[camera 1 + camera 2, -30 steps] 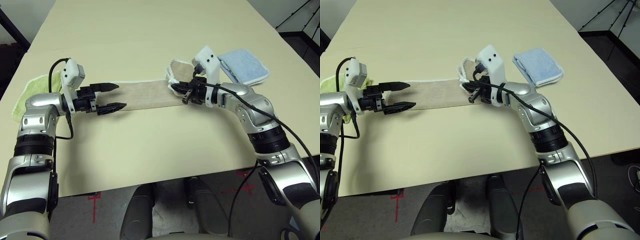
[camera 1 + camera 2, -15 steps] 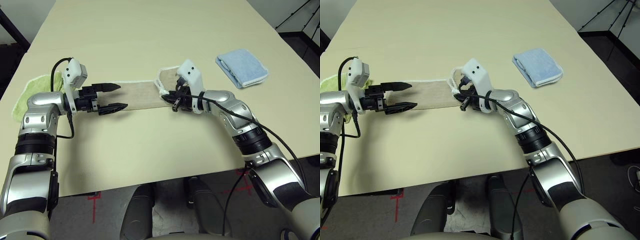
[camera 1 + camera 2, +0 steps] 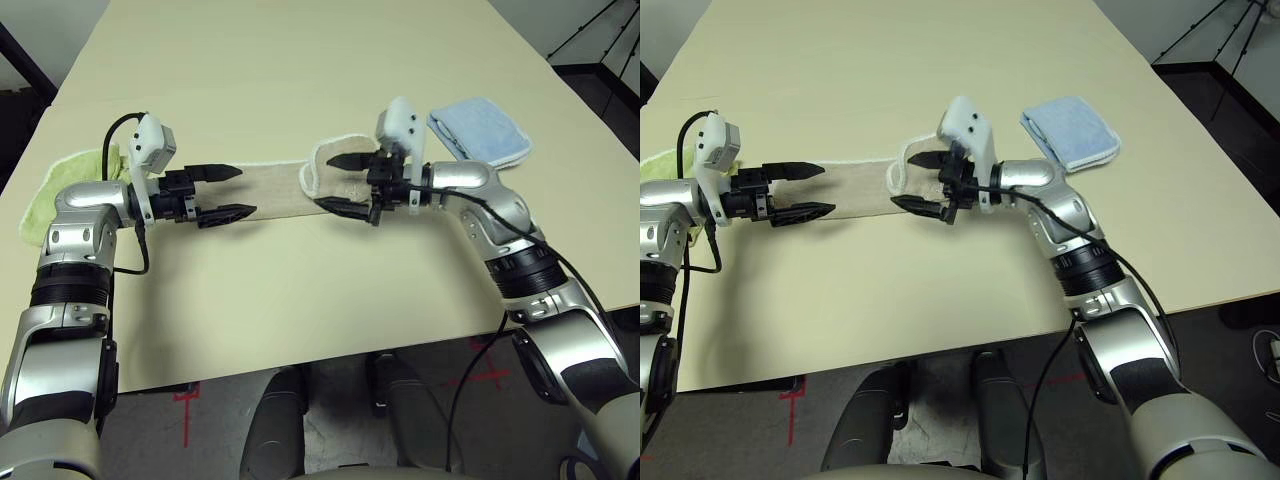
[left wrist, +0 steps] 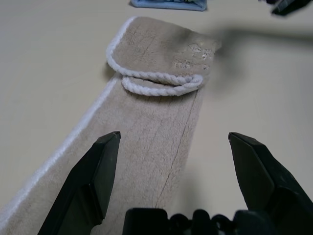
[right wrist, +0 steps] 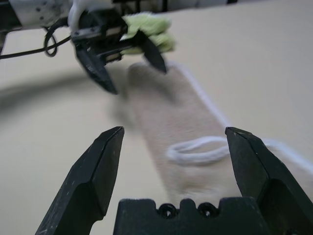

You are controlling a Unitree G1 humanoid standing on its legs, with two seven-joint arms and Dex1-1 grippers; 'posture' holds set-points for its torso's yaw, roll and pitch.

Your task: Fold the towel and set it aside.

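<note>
The towel (image 3: 275, 187) is a beige strip with white edging, lying flat across the table between my two grippers. Its right end (image 3: 335, 172) is folded back over the strip, and a white loop (image 4: 161, 84) rests on the fold. My left gripper (image 3: 245, 190) hovers open over the strip's left part. Just above the folded end, my right gripper (image 3: 327, 182) stands open with nothing between its fingers (image 5: 100, 166). The two grippers point at each other along the strip.
A lime-green towel (image 3: 60, 190) lies at the table's left edge behind my left arm. A folded light blue towel (image 3: 480, 125) sits to the right, beyond my right forearm. Bare table (image 3: 300, 70) stretches behind the strip and in front of it.
My right gripper carried the towel's right end leftward, folded it over the strip, then opened and let it go. The left gripper stayed open in place.
</note>
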